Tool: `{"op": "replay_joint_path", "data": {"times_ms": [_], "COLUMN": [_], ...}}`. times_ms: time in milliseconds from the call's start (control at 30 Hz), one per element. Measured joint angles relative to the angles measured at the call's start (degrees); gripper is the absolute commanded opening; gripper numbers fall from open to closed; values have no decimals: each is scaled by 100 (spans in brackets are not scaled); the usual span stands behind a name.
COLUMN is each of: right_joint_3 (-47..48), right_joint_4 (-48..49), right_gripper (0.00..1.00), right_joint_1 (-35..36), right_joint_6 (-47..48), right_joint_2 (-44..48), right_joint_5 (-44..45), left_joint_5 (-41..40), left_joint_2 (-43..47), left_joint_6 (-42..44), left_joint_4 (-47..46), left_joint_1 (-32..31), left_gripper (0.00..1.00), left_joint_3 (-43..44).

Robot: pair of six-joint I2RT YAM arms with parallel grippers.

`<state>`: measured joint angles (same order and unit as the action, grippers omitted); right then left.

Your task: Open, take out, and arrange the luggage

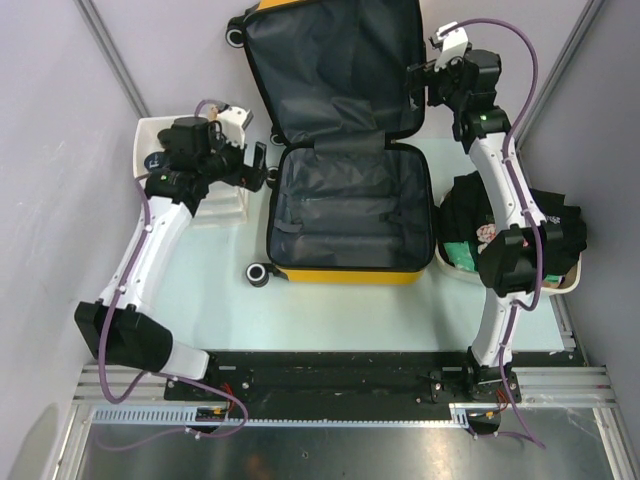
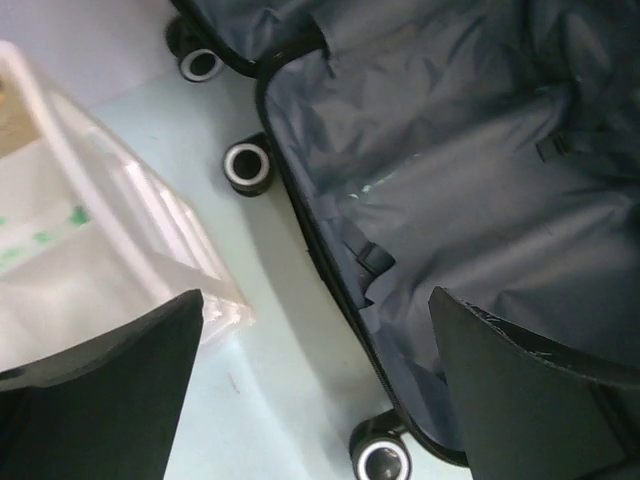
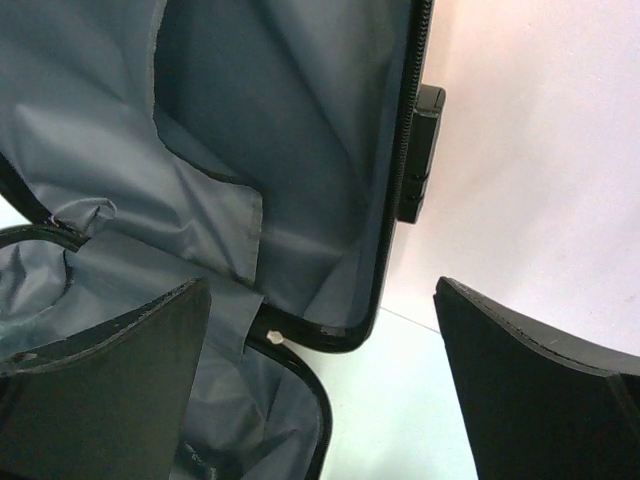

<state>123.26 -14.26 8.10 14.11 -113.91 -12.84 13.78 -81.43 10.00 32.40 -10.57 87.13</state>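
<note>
The yellow suitcase point(image 1: 340, 272) lies open on the table, its lid point(image 1: 330, 60) raised against the back wall, dark grey lining showing in both halves. My left gripper point(image 1: 262, 165) is open and empty beside the suitcase's left rim, above the table between the rim point(image 2: 320, 270) and a white drawer unit. My right gripper point(image 1: 415, 85) is open and empty at the lid's right edge, near the hinge corner point(image 3: 345, 335). A black lock block point(image 3: 425, 150) sits on the lid's outer side. Black wheels point(image 2: 247, 165) show on the left side.
A white plastic drawer unit point(image 1: 155, 135) stands left of the suitcase, also seen in the left wrist view point(image 2: 110, 250). A white tub point(image 1: 572, 280) heaped with dark clothes point(image 1: 480, 215) sits at the right. Grey walls close in at back and sides.
</note>
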Motion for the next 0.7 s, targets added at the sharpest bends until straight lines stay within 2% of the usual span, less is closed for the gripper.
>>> {"op": "replay_joint_path", "data": {"times_ms": [267,700], "right_joint_3": [-221,-1950], "right_joint_4": [127,2], "right_gripper": [100,100], "right_joint_1": [9,-59], "right_joint_6": [-212,-695], "right_joint_2": [26,741], "right_joint_5": [-28,-201], "left_joint_5": [566,636], "left_joint_2": [-592,-1613], "left_joint_6": [-273,-511], "left_joint_4": [39,258], "left_joint_1": [-98,-621], "left_gripper": [99,100], "left_joint_3": [-85,595]}}
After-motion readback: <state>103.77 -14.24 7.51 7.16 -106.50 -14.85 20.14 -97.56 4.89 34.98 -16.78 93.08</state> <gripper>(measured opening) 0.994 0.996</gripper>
